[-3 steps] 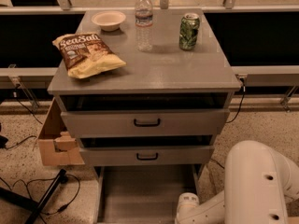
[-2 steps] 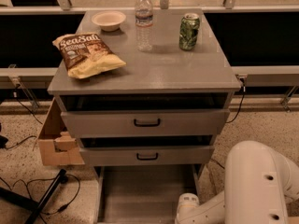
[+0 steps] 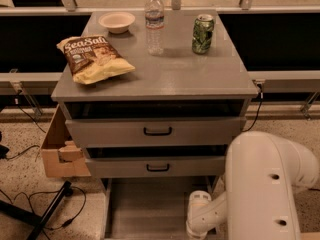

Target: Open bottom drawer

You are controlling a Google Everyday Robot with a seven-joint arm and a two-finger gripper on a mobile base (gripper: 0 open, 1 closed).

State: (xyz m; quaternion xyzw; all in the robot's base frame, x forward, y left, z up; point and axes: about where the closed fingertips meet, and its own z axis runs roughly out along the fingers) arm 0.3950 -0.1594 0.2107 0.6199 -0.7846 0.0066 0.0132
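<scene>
The grey wooden bottom drawer (image 3: 145,209) sits drawn out under the two upper drawer fronts, its plain tray showing. The white robot arm (image 3: 270,184) dips low at right; the gripper is below view, its state impossible to tell. Best pulled straight and level.

Looks like a robot test lab, not a home: speckled floor (image 3: 20,184) with loose cables (image 3: 258,100), a stand leg (image 3: 47,215) at 8 o'clock, a cardboard box (image 3: 52,151) at 9, and a white robot arm (image 3: 265,184) at 5, its gripper off-frame below.
</scene>
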